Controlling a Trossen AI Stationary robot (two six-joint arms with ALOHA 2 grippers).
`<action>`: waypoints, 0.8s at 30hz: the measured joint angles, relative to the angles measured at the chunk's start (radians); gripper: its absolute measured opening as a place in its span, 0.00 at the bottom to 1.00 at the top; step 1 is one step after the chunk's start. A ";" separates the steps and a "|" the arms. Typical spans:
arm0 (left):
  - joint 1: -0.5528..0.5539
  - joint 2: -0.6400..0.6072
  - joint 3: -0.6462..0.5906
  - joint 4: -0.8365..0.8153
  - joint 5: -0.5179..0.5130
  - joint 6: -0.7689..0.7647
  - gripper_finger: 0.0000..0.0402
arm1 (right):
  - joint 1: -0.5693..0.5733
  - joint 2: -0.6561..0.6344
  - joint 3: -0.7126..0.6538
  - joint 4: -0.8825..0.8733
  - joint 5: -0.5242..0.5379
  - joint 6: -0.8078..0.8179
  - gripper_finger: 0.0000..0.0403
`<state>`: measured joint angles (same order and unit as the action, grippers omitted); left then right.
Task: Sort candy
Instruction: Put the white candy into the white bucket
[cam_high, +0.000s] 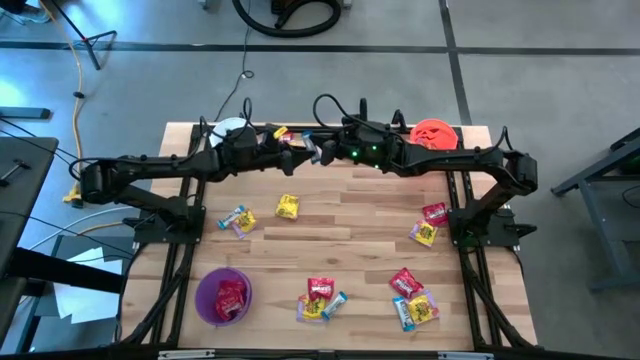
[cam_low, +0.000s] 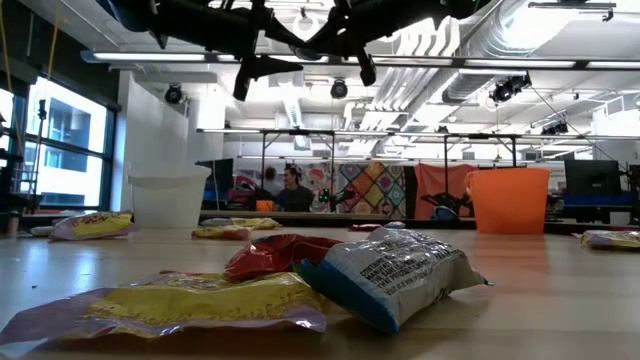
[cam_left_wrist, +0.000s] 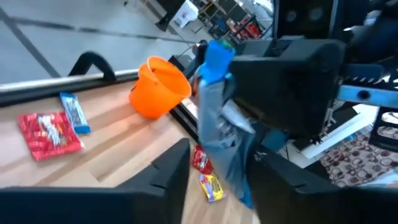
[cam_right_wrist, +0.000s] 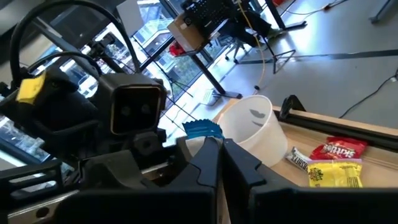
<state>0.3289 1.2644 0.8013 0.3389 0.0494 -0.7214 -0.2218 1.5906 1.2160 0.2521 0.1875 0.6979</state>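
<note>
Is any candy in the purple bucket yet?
Yes, the high view shows a red wrapped candy lying inside the round purple plastic bucket at the table's near left corner.

Bright overhead strip lights (cam_low: 330, 60); wrist views motion-blurred; low view foreground candy (cam_low: 390, 275) soft.

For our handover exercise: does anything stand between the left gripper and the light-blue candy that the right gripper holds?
Nothing visible does. The light-blue candy hangs from the shut right gripper, and its lower end lies between the open fingers of the left gripper. Whether they touch it cannot be told.
</note>
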 joint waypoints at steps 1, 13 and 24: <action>0.000 0.000 0.000 0.010 0.000 0.016 0.28 | 0.000 0.000 0.000 0.001 0.000 0.000 0.00; 0.000 0.000 0.000 0.025 -0.001 0.105 0.02 | 0.002 0.000 0.000 0.010 0.000 0.008 0.07; 0.048 -0.051 0.002 -0.059 -0.011 0.187 0.00 | -0.009 0.000 0.012 0.003 0.000 0.008 0.33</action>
<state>0.3768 1.2137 0.8028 0.2795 0.0385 -0.5347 -0.2311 1.5906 1.2276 0.2554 0.1871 0.7060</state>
